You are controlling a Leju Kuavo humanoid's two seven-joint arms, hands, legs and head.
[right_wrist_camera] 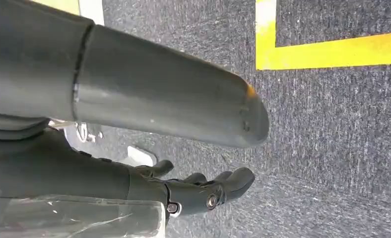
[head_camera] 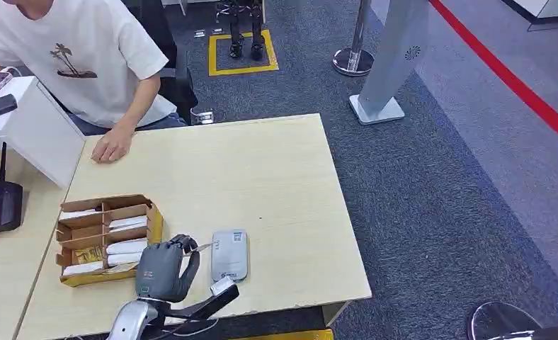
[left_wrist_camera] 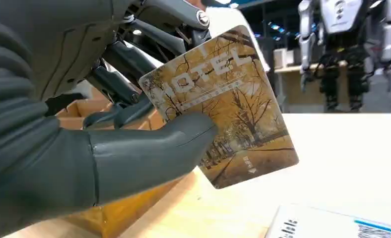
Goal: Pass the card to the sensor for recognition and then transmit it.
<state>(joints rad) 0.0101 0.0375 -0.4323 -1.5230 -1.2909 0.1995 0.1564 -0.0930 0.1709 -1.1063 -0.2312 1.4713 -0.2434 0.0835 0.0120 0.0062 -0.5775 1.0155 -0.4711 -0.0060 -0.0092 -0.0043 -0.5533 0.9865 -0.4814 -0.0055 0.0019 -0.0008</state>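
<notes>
A: What is on the far left of the pale wooden bench (head_camera: 262, 170)?

B: A brown cardboard box with little compartments (head_camera: 106, 239). White and yellow cards lie inside it.

A: And next to it?

B: The robot's dark grey left hand (head_camera: 164, 268). Its thumb and fingers are clamped on a thin, shiny yellow card with trees on it (left_wrist_camera: 223, 104). The card is up in the air, between the box and the flat grey sensor with round corners (head_camera: 229, 255).

A: How should it do this step well?

B: I think it should move the card sideways over the sensor, keep it flat and low, and not squeeze too hard. The card looks smooth and could slip.

A: And the right hand (right_wrist_camera: 198, 191)?

B: It hangs over the rough grey carpet, fingers a little curled, holding nothing.
</notes>
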